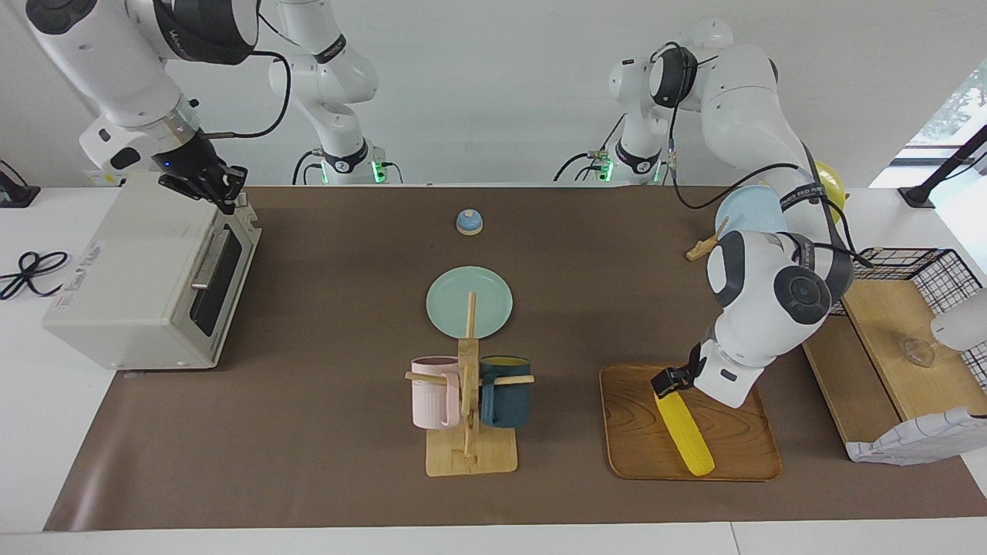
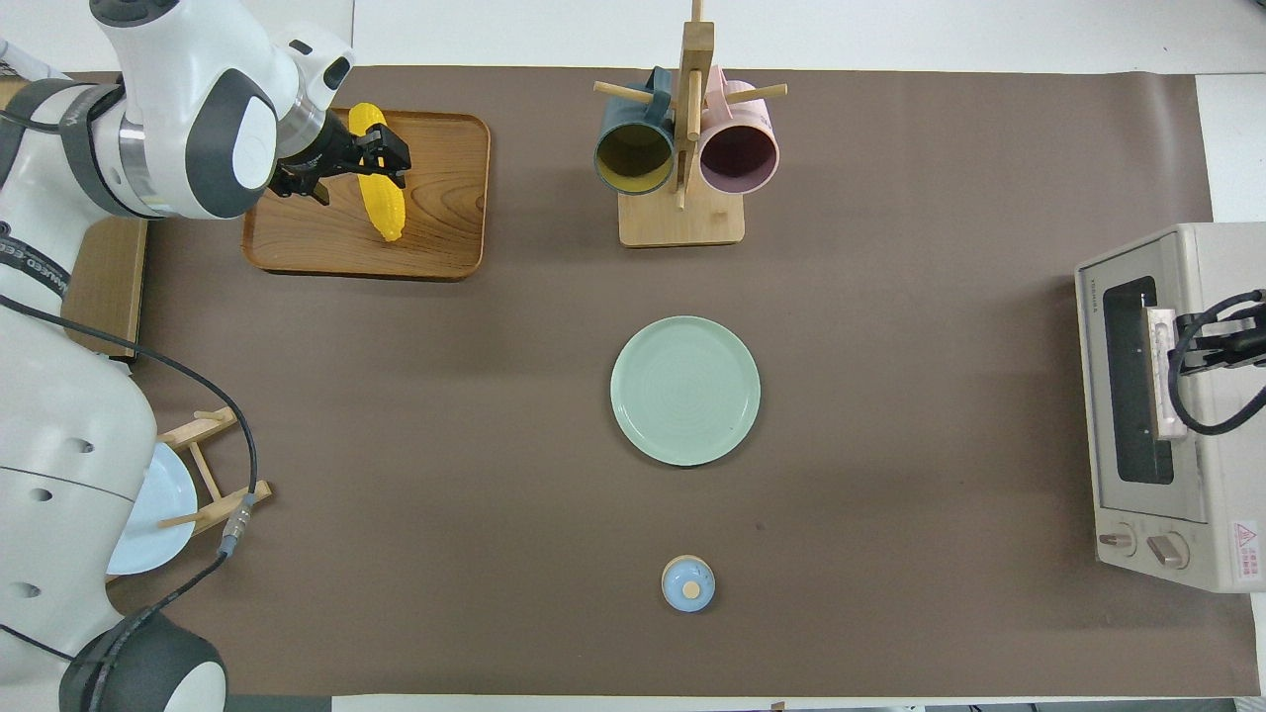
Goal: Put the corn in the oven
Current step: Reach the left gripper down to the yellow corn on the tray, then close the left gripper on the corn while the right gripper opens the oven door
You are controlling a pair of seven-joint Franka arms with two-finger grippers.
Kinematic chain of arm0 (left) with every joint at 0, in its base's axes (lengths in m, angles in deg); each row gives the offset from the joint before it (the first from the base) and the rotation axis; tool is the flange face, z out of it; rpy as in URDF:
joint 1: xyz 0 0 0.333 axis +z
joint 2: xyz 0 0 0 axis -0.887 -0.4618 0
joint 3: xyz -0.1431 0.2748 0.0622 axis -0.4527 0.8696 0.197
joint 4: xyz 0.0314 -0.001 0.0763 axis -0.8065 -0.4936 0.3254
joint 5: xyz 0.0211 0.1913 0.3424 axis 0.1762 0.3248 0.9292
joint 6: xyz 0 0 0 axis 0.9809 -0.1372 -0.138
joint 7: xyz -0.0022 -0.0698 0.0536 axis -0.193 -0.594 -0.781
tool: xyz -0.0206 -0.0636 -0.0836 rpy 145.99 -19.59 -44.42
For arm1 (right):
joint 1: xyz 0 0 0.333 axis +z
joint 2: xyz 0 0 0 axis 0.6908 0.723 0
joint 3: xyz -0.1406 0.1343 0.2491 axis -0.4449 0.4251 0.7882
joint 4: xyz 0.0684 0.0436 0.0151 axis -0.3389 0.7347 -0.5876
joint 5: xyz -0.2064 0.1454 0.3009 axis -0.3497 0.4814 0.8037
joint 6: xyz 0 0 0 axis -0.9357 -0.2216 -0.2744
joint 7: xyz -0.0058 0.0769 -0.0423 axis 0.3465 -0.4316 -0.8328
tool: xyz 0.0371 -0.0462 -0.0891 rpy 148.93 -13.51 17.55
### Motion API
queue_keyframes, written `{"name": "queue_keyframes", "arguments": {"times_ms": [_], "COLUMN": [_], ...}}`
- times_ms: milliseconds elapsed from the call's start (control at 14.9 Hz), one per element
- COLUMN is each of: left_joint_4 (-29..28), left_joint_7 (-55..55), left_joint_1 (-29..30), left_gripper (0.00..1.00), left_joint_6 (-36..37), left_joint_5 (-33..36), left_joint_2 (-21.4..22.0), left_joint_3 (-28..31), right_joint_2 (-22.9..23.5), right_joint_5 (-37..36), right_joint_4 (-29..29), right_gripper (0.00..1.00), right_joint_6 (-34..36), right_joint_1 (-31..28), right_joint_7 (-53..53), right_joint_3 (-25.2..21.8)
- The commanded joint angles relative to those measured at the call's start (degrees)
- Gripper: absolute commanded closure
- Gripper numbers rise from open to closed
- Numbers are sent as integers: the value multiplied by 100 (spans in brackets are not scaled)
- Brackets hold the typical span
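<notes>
The yellow corn (image 1: pixel 686 433) (image 2: pixel 386 205) lies on a wooden tray (image 1: pixel 634 432) (image 2: pixel 445 198) toward the left arm's end of the table. My left gripper (image 1: pixel 669 383) (image 2: pixel 381 158) is low over the cob, open, with one finger on each side of it; I cannot tell if it touches. The off-white oven (image 1: pixel 131 277) (image 2: pixel 1217 287) stands at the right arm's end with its dark glass door (image 1: pixel 220 274) closed. My right gripper (image 1: pixel 224 189) (image 2: pixel 1187 346) is shut, with nothing held, just above the top edge of the door.
A mug tree (image 1: pixel 469 401) with a pink and a dark blue mug stands mid-table, a green plate (image 1: pixel 469 301) and a small blue bell (image 1: pixel 469 222) nearer the robots. A plate rack (image 1: pixel 752 212) and a wire shelf (image 1: pixel 894 347) flank the left arm.
</notes>
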Motion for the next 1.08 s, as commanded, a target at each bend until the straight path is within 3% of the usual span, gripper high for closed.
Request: {"name": "queue_keyframes", "arguments": {"times_ms": [0,336,605,1008], "left_joint_4": [308,281,299,264], "left_joint_7": [45,45,36,45], "left_joint_1": [-20,-55,-38,-20], "left_gripper": [0,0,0,0], "left_joint_6": [-212,-617,-855,-1110], "left_joint_5": [258,664,638,637], "left_joint_2": [-146,-409,-577,-683], "left_joint_3": [50,41,32,41], "right_joint_2": [-349,-481,-376,-305], "right_joint_5": [-61,-131,-422,-422], "right_joint_4": [657,1457,1571,1765], "right_gripper": [100,100,100,100], "right_joint_6": [-626,-1340,-1524,-1718], "right_joint_1": [-174,-157,-622,-684], "right_joint_7": [-43,773,783,739], "right_joint_3": [26,26,43,34]}}
